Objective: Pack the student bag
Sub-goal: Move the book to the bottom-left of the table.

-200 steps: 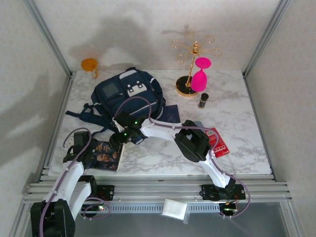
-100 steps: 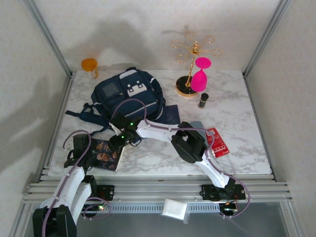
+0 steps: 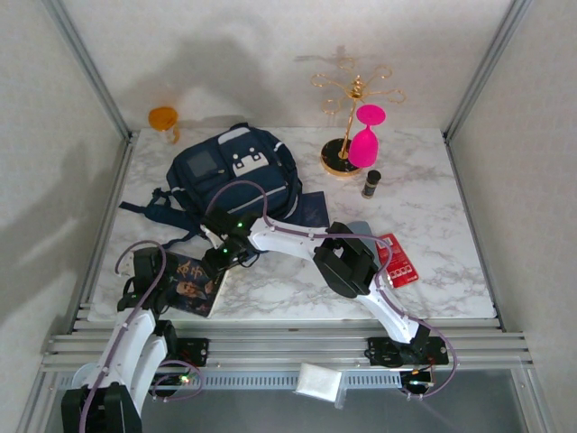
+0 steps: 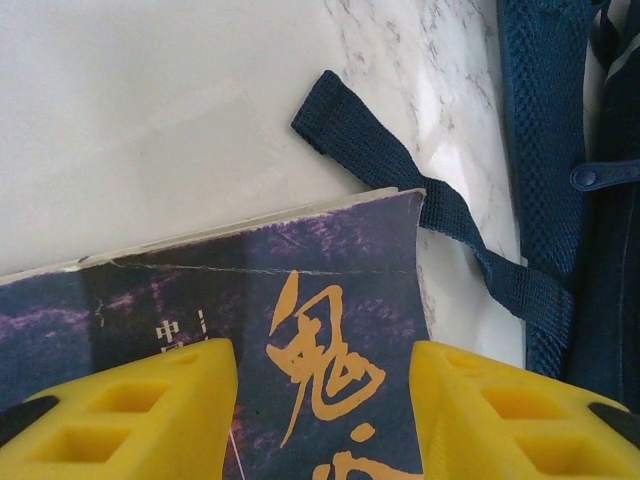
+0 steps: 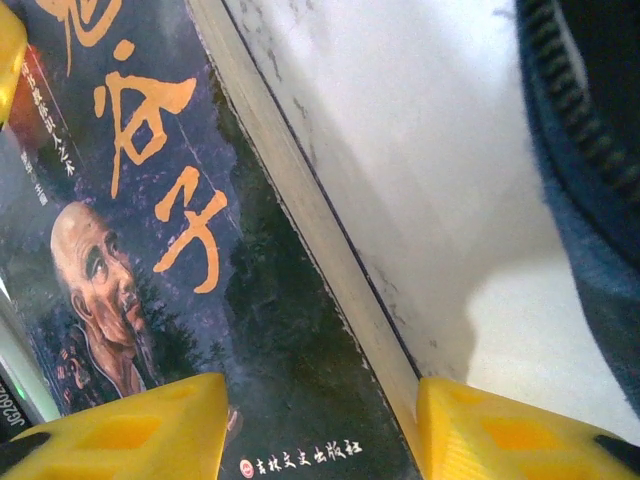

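The student bag (image 3: 233,171), navy with light patches, lies at the back left of the marble table, and one strap (image 4: 400,180) trails toward me. A dark book (image 3: 194,287) with orange characters lies near the front left edge. My left gripper (image 3: 160,271) is over the book's left part. Its yellow fingers stand apart above the book's cover (image 4: 300,290). My right gripper (image 3: 215,262) straddles the book's right edge, one finger over the cover (image 5: 150,200) and the other beside the page edge. Both grippers (image 4: 322,400) (image 5: 322,430) are open.
An orange cup (image 3: 163,119) stands at the back left. A gold rack (image 3: 347,117) with a pink glass (image 3: 366,140) and a small dark bottle (image 3: 370,183) are at the back right. A dark blue booklet (image 3: 313,207) and a red packet (image 3: 397,260) lie near the right arm.
My right gripper has shifted slightly toward me at the book's right edge. Both pairs of jaws have narrowed. The left arm has barely shifted.
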Controlling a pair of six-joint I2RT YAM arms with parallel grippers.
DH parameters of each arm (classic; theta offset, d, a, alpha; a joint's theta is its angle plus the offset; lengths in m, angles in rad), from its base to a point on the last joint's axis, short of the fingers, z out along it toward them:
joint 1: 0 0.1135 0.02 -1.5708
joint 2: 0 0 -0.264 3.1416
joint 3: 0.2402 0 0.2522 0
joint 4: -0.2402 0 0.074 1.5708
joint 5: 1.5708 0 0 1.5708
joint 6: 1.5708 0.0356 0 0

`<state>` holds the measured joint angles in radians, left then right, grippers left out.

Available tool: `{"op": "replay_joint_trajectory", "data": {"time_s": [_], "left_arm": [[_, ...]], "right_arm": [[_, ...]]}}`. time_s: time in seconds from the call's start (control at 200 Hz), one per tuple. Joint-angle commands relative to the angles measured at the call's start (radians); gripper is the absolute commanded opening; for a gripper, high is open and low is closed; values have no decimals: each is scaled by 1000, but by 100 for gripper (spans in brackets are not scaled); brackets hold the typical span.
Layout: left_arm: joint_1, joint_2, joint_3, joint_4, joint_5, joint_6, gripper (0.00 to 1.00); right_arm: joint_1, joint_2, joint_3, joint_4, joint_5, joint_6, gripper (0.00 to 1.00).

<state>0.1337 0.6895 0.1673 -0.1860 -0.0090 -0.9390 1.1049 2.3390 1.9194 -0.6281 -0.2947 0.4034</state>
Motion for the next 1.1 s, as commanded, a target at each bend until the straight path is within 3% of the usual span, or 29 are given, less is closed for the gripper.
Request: {"op": "replay_joint_trajectory", "data": {"time_s": [0.0,0.33,0.826,0.991,1.096], "left_arm": [[4,-4,-52,-87,58,-17,49],[3,-7,-50,-93,52,-14,48],[4,-14,-51,-95,56,-12,49],[4,-14,-38,-103,55,-9,53],[4,-15,-9,-117,47,-4,59]], "right_arm": [[19,-19,44,-15,-88,0,49],[13,-14,21,-47,-72,13,40],[-7,-37,-17,9,-188,34,10],[-7,-77,-21,45,-208,47,0],[-7,-103,-27,73,-232,58,0]]}}
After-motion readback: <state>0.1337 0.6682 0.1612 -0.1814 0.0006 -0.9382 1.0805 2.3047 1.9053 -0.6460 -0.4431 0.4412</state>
